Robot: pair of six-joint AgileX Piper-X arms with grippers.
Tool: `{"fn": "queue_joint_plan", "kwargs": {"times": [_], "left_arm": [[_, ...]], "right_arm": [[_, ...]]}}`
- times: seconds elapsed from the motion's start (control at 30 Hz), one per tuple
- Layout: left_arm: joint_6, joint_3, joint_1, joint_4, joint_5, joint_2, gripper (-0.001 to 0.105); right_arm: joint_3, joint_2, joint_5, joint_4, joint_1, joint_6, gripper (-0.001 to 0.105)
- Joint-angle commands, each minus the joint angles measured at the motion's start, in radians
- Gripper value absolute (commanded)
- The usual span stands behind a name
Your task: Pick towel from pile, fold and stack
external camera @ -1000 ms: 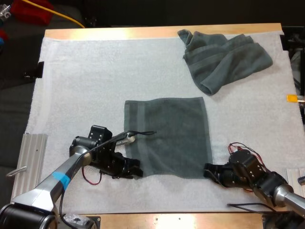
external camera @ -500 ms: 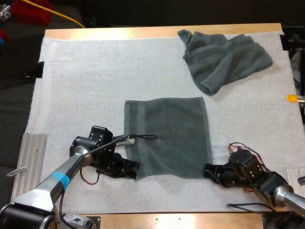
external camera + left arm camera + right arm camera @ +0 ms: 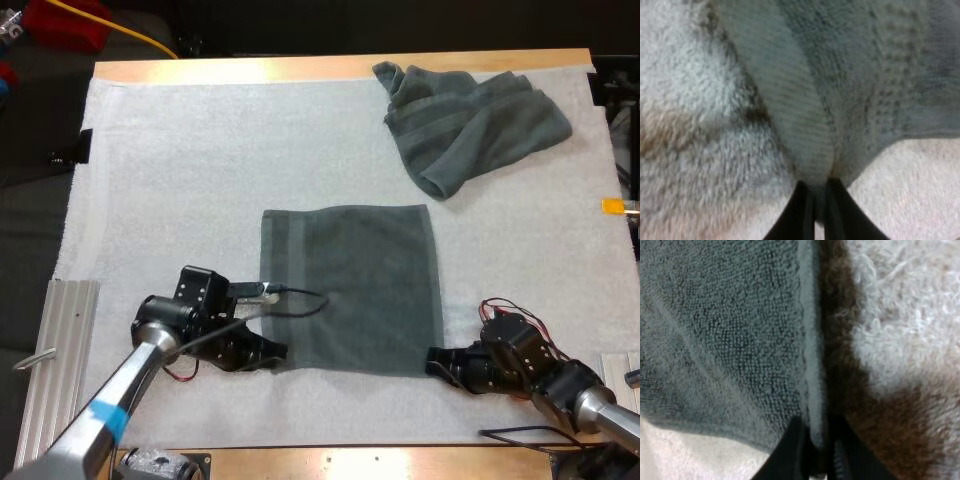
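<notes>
Grey-green terry towel (image 3: 350, 285) lies spread on the white mat (image 3: 180, 160) in the high view, left hand (image 3: 272, 352) and right hand (image 3: 435, 360) at its near corners; crumpled grey-green towel (image 3: 470, 120) far right. Left wrist view: left hand (image 3: 815, 207) clamps its corner. Right wrist view: right hand (image 3: 816, 450) clamps the hem. Folding and stacking remain, I judge.

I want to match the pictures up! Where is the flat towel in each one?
High view: flat towel on the white mat, between left gripper and right gripper.
Left wrist view: its near corner, pinched in the left gripper.
Right wrist view: its hemmed edge, pinched in the right gripper.
Shared landmark: the white mat beside it.
</notes>
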Motion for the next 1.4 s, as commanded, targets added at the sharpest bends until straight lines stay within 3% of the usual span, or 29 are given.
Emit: {"fn": "queue_joint_plan", "kwargs": {"times": [0.0, 0.23, 0.57, 0.9, 1.37], "left_arm": [[0.009, 0.000, -0.005, 0.029, -0.020, -0.034, 0.000], [0.016, 0.000, -0.005, 0.116, -0.023, -0.147, 0.000], [0.050, 0.000, -0.005, 0.234, -0.023, -0.247, 0.000], [0.055, -0.005, -0.005, 0.296, 0.010, -0.250, 0.000], [0.146, -0.046, -0.036, 0.525, 0.001, -0.258, 0.000]], "right_arm": [[0.005, 0.002, -0.034, 0.010, 0.001, -0.013, 0.001], [0.000, -0.064, -0.018, 0.023, 0.045, -0.020, 0.001], [-0.036, -0.166, 0.113, 0.186, 0.170, -0.032, 0.001], [-0.198, -0.210, 0.272, 0.488, 0.285, -0.135, 0.001], [-0.338, -0.210, 0.343, 0.697, 0.393, -0.150, 0.001]]}}
